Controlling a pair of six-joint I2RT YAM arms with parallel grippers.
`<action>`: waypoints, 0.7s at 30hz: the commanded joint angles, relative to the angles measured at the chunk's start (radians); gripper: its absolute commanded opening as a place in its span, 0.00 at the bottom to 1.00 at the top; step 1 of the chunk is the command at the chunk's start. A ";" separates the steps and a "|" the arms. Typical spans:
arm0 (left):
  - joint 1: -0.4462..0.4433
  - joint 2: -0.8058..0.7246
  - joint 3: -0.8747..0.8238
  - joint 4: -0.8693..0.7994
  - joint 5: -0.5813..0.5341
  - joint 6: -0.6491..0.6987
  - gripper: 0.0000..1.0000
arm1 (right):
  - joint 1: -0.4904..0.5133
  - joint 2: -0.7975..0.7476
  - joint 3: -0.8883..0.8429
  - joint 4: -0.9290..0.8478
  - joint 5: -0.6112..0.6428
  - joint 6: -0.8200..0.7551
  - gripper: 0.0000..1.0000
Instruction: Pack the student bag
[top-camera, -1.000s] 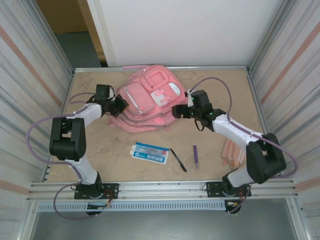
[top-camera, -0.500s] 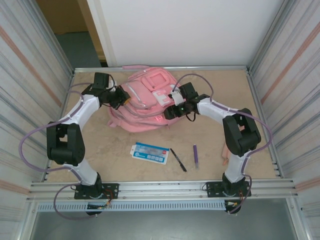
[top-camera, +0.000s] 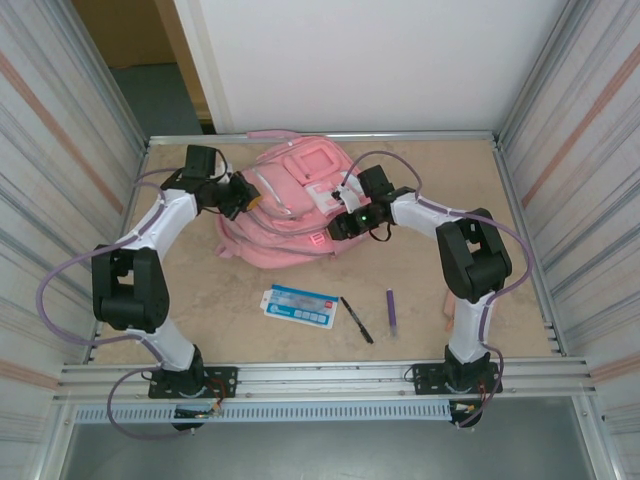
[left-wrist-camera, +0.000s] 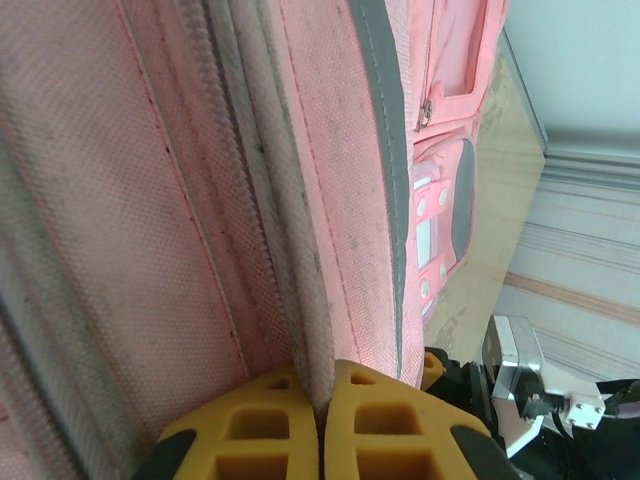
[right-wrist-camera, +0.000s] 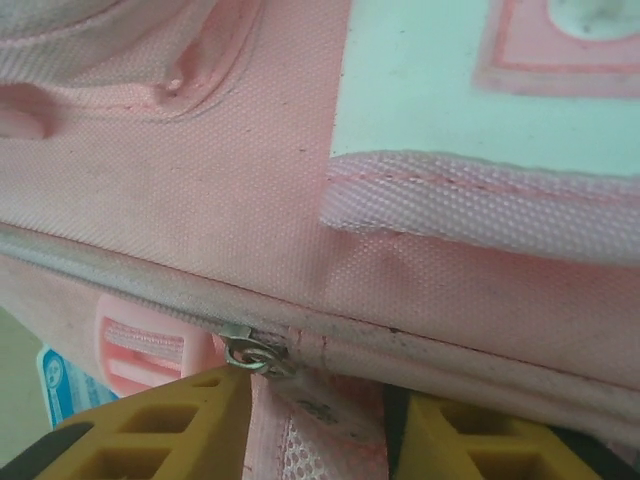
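Yellow-padded, the left tool (left-wrist-camera: 322, 385) is pinched tight on a raised zipper seam of the student bag (left-wrist-camera: 150, 200), with the ridge of fabric running straight up from between its closed fingers. From above, that tool (top-camera: 243, 200) bites the bag's left side. The right tool (right-wrist-camera: 318, 400) stands partly apart with a pink fabric fold between its fingers and a small metal zipper ring (right-wrist-camera: 250, 353) just beside the left one; I cannot tell whether it is clamping the fold. It meets the bag's right edge (top-camera: 340, 222). The bag (top-camera: 290, 215) lies flat at the far middle of the desk (top-camera: 470, 190), pockets up. Nearer the arm bases lie a blue-and-white packet (top-camera: 300, 306), a black pen (top-camera: 356, 319) and a purple pen (top-camera: 391, 311).
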 joint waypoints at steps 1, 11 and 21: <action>0.004 -0.068 0.026 0.025 0.100 -0.003 0.00 | 0.001 -0.025 0.021 -0.015 -0.062 -0.024 0.23; 0.006 -0.075 -0.001 0.042 0.094 -0.016 0.00 | 0.014 -0.102 0.041 -0.111 0.025 0.054 0.00; 0.004 -0.075 -0.011 0.081 0.082 -0.076 0.00 | 0.116 0.003 0.299 -0.511 0.086 0.028 0.08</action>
